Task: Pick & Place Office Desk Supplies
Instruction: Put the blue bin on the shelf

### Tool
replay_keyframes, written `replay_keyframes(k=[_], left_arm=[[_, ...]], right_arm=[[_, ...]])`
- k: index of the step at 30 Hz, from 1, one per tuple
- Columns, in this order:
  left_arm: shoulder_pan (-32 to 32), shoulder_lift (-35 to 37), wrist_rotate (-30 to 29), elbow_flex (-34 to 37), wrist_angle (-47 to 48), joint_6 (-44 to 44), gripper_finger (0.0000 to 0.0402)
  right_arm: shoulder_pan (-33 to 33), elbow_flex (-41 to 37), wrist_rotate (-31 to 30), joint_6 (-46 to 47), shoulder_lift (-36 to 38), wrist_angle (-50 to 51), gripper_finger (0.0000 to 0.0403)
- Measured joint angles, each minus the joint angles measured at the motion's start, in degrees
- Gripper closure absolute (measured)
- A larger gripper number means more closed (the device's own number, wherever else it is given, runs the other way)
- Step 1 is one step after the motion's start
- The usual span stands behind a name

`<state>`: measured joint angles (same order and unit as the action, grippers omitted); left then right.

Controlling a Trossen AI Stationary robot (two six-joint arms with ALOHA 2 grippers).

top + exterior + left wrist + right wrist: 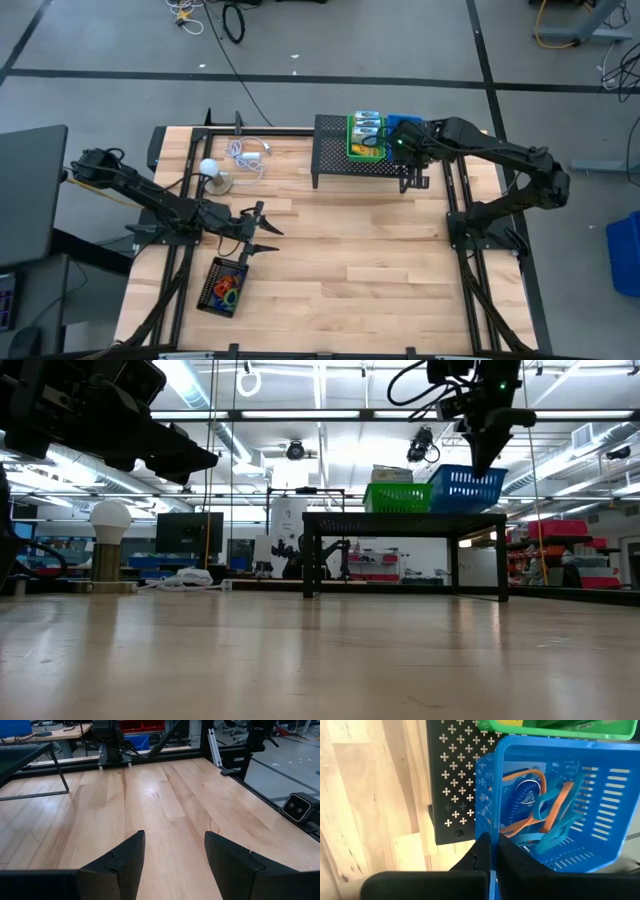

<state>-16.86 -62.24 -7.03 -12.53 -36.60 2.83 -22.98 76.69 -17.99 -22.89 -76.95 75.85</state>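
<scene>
High view: the left gripper (266, 232) hovers over the wooden table (360, 260), just above a black tray (224, 285) of small coloured loops (229, 291). The right gripper (400, 142) reaches over a black perforated stand (335, 150) holding a green basket (366, 136) of mostly white-and-blue packs (368, 130).

Low view: the green basket and a blue basket (467, 488) sit side by side on the stand.

Left wrist view: the fingers (125, 862) are spread apart, gripping nothing.

Right wrist view: the fingers (512, 860) are pinched on the blue basket's wall; orange and blue loops (547, 812) lie inside.
</scene>
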Motion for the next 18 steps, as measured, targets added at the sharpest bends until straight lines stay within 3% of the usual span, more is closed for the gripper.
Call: replay_keyframes(k=[18], left_arm=[[-0.02, 0.0, 0.02, 0.0, 0.0, 0.0, 0.0189]], right_arm=[[0.0, -0.02, -0.02, -0.28, -5.95, 0.22, 0.0394]])
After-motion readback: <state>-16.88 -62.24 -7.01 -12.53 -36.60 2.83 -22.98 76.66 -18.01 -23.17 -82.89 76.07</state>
